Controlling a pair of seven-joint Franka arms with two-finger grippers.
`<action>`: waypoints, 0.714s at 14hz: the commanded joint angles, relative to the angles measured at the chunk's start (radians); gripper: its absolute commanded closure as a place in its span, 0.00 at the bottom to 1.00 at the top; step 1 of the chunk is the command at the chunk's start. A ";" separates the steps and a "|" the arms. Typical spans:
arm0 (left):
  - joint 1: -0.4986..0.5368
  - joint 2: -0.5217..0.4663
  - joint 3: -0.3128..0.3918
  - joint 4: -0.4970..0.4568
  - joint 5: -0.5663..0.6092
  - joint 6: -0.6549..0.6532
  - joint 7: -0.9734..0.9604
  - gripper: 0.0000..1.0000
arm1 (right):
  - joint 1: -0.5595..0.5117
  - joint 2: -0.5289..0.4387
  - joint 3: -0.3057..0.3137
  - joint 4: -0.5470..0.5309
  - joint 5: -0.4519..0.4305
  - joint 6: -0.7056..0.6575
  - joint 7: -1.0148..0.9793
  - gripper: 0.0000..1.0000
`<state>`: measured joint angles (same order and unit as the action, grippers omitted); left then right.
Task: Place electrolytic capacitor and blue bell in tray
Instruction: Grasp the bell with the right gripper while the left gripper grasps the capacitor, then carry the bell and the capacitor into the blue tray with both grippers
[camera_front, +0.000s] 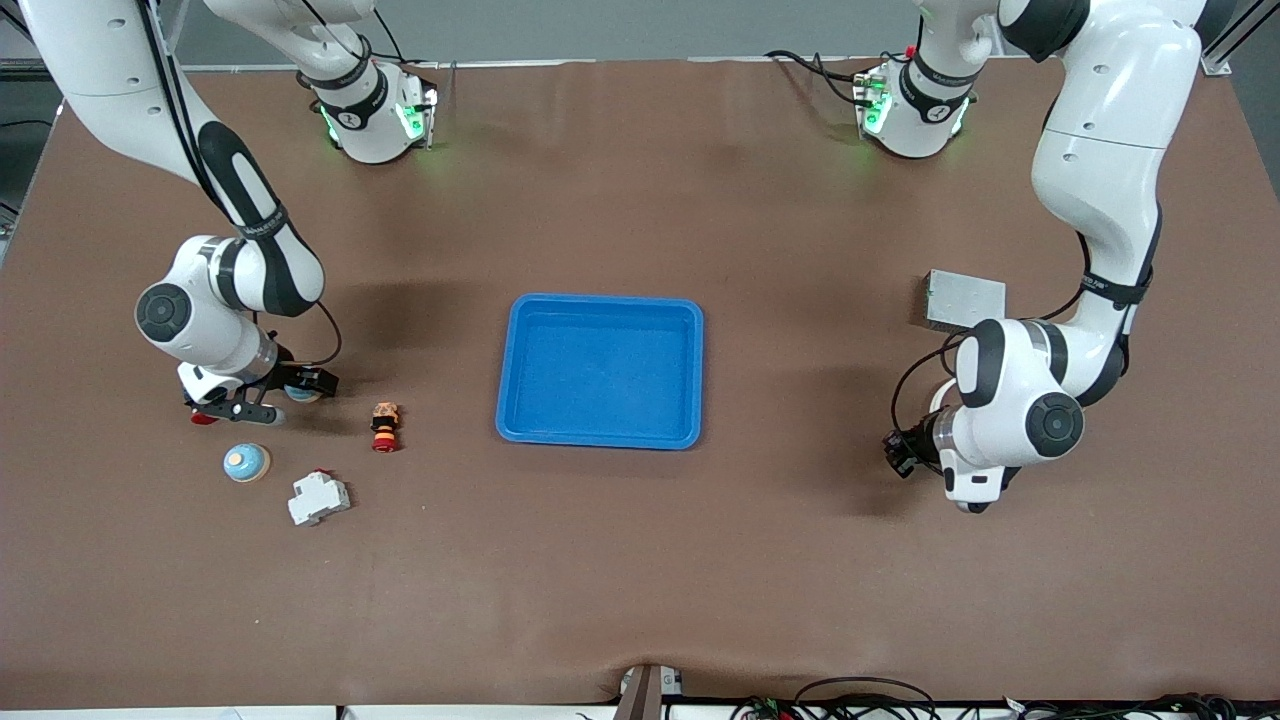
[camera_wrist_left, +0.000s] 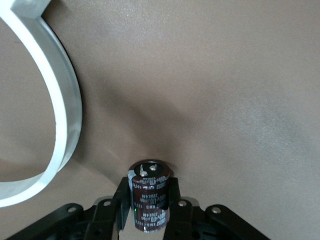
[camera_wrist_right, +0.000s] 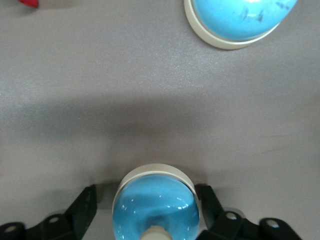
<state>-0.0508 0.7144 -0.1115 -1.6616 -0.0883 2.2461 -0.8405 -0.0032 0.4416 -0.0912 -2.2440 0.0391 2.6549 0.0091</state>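
Observation:
The blue tray (camera_front: 600, 438) lies at mid-table with nothing in it. My left gripper (camera_front: 902, 452) is low over the table near the left arm's end. In the left wrist view it (camera_wrist_left: 147, 194) is shut on a dark brown electrolytic capacitor (camera_wrist_left: 148, 197) with white print. My right gripper (camera_front: 268, 396) is down at the right arm's end, open around a blue bell (camera_front: 300, 392). In the right wrist view the bell (camera_wrist_right: 155, 207) sits between the fingers (camera_wrist_right: 86, 202) of the gripper (camera_wrist_right: 147, 200). A second blue bell (camera_front: 246, 462) (camera_wrist_right: 235, 20) lies nearer the front camera.
A grey metal box (camera_front: 963, 300) sits by the left arm. A red and black push-button part (camera_front: 385, 426), a white circuit breaker (camera_front: 318, 497) and a small red piece (camera_front: 203, 418) lie close to the right gripper.

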 joint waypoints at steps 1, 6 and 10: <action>-0.018 -0.044 0.004 0.000 0.022 -0.058 -0.034 1.00 | -0.012 -0.053 0.002 -0.020 0.015 -0.018 -0.054 1.00; -0.082 -0.111 -0.014 -0.001 0.019 -0.140 -0.177 1.00 | 0.008 -0.193 0.008 0.009 0.016 -0.245 0.004 1.00; -0.230 -0.116 -0.017 0.029 0.018 -0.141 -0.451 1.00 | 0.168 -0.276 0.010 0.043 0.018 -0.381 0.291 1.00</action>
<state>-0.2189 0.6110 -0.1338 -1.6456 -0.0879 2.1162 -1.1920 0.0741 0.2115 -0.0795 -2.1924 0.0444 2.3054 0.1600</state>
